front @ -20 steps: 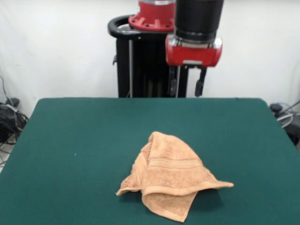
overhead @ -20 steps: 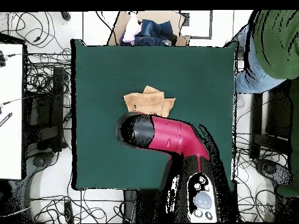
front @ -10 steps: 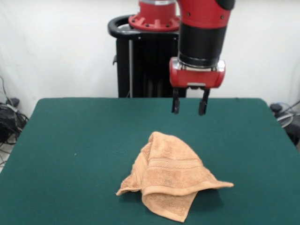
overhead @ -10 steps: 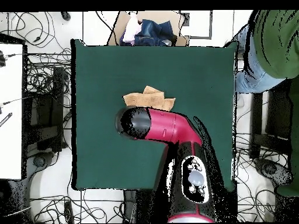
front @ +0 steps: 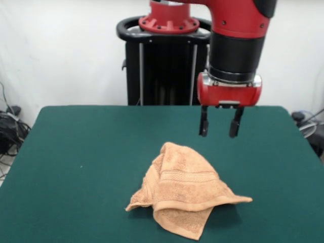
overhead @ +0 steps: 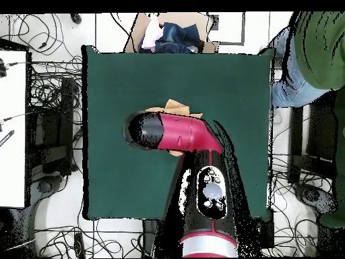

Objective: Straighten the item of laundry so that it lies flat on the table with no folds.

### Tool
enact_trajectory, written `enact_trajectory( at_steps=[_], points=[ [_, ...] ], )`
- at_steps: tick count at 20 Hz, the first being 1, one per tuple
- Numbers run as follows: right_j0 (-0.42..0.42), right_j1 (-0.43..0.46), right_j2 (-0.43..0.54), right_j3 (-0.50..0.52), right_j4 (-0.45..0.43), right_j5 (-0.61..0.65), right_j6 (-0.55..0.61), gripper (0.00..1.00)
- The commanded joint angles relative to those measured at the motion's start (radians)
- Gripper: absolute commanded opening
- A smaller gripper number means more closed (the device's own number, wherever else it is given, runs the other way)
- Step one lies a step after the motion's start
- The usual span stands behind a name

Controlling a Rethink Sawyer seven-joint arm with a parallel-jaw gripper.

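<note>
The light orange-tan towel lies crumpled and folded over itself on the green table, near the front middle in the front view. A woven band stripe shows across it. My gripper hangs open and empty above the table, behind and to the right of the towel's peak, apart from it. In the overhead view the red arm covers most of the towel; only a strip of towel shows past it, and the gripper itself is hidden.
The black pedestal stands behind the table's far edge. A cardboard box of clothes sits beyond one table edge in the overhead view. A person in green stands at a corner. Cables lie on the floor around the table.
My arm has come lower and moved to the right in the front view, nearer the towel. The towel has not moved.
</note>
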Motion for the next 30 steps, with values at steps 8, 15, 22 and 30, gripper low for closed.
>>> enact_trajectory(
  at_steps=[8, 15, 22, 30],
  points=[
    [0.031, 0.058, 0.008, -0.132, 0.003, 0.097, 0.179, 1.0],
    [0.029, 0.112, 0.023, -0.093, 0.005, -0.08, 0.218, 1.0],
    [0.04, 0.148, 0.014, -0.106, 0.014, -0.083, 0.212, 1.0],
    [0.053, 0.184, 0.02, -0.079, 0.039, -0.2, 0.262, 1.0]
  ],
)
